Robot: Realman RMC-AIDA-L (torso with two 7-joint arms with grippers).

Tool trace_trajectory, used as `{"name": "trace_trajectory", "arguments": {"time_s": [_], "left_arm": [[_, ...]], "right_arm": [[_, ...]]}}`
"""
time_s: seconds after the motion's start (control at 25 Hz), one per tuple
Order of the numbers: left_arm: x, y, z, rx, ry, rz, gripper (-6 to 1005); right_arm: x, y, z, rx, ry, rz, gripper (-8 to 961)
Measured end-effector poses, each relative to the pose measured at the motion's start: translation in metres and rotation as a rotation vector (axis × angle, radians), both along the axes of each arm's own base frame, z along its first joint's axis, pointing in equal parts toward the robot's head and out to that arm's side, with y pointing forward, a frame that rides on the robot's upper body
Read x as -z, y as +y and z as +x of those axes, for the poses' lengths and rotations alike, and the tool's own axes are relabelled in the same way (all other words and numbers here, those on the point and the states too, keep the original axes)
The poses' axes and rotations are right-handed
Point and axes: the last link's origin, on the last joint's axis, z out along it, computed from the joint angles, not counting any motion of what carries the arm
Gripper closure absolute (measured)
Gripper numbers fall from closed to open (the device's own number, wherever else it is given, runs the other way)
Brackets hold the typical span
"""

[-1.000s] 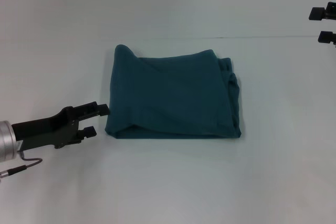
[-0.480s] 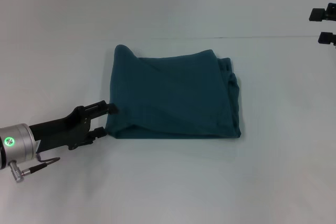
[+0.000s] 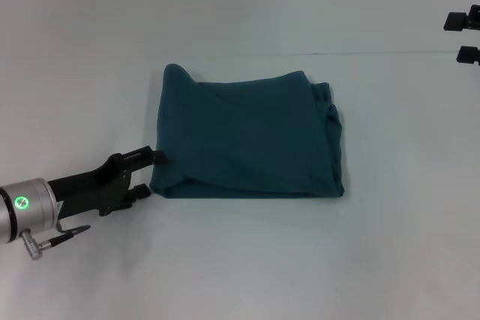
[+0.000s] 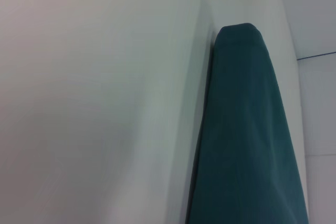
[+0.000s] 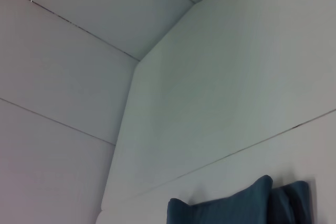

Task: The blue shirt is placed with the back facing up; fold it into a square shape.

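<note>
The blue shirt (image 3: 247, 136) lies folded into a rough square in the middle of the white table (image 3: 315, 260), plain side up, with a bunched edge on its right side. My left gripper (image 3: 150, 174) is open at the shirt's near left corner, its fingertips right against the fabric edge and nothing between them. The left wrist view looks along that folded shirt edge (image 4: 247, 145). My right gripper (image 3: 459, 37) hangs open at the far right, well away from the shirt. The right wrist view catches only the shirt's far edge (image 5: 236, 205).
A thin seam line (image 3: 375, 53) runs across the table behind the shirt. Bare white surface lies all around the shirt.
My left gripper has moved right, from a short gap away up to the shirt's left edge, and the wrist has rolled. The shirt and right arm have not moved.
</note>
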Motion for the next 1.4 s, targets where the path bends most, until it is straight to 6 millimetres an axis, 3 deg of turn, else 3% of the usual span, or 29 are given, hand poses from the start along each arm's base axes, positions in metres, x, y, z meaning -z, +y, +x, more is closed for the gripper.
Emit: {"name": "trace_trajectory", "arguments": {"time_s": [0.48,0.92,1.4], "left_arm": [[0.0059,0.0047,0.0075,0.028,0.013,-0.027,152],[0.0066,0.0067,0.0069,0.028,0.036,-0.034,557],[0.0057,0.0052,0.0053,0.029,0.037,-0.034,934]], "right_arm": [[-0.0015,-0.0002,0.0003,0.0,0.003,0.004,92],[-0.0042,-0.0011,0.0009,0.001,0.014,0.011,92],[-0.0051,-0.0013,0.0008,0.001,0.016,0.011,92]]}}
